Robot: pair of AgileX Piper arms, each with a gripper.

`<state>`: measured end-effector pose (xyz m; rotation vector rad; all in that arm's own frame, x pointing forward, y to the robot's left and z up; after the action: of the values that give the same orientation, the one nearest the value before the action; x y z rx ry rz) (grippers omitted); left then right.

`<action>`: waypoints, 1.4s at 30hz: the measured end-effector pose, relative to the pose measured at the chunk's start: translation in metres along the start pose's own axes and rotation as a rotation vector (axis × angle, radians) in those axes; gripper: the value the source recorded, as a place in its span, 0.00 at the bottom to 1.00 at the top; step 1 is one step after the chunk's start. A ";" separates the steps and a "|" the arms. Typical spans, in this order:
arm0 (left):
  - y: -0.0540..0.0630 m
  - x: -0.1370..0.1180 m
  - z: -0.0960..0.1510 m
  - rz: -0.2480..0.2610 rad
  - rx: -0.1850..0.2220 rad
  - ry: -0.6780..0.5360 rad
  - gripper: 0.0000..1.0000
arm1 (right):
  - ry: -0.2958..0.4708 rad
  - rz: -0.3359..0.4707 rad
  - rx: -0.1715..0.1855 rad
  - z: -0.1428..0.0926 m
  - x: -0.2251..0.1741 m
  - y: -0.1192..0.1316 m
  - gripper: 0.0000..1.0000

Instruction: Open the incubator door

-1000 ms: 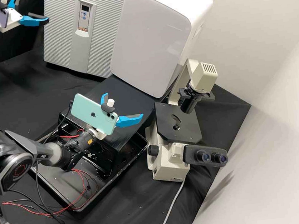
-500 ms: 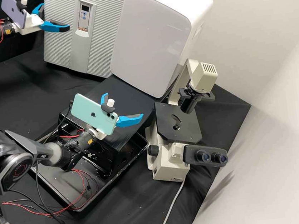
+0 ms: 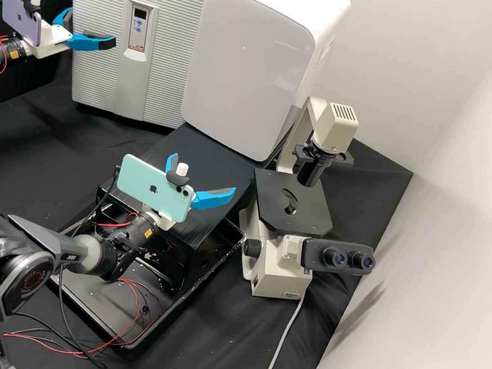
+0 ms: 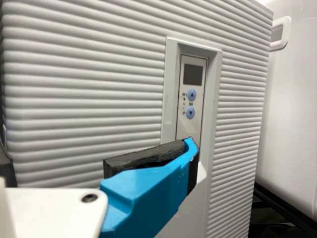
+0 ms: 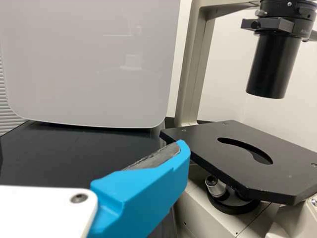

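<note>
The incubator (image 3: 100,76), top cut off, long panel (image 3: 138,26) upright, faces the wide-spread left claw (image 3: 94,33); the right claw (image 3: 204,174) gapes too.

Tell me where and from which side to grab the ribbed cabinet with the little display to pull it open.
Probably the lip below the recessed control panel, coming from the front. It seems to jut from the upright strip, and the hollow above looks hookable; the ribbed face offers little to pinch.
</note>
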<state>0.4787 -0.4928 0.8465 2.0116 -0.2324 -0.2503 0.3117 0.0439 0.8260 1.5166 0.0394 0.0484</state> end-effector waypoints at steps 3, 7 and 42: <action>-0.004 -0.005 0.002 -0.011 -0.016 -0.001 1.00 | 0.000 0.000 0.000 0.000 0.000 0.000 1.00; -0.006 -0.010 0.007 -0.023 -0.022 -0.006 1.00 | 0.000 0.000 0.000 0.000 0.000 0.000 1.00; -0.006 -0.023 0.016 -0.042 -0.030 -0.001 0.00 | 0.000 0.000 0.000 0.000 0.000 0.000 1.00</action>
<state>0.4531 -0.4973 0.8359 1.9880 -0.1854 -0.2796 0.3117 0.0439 0.8260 1.5166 0.0394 0.0484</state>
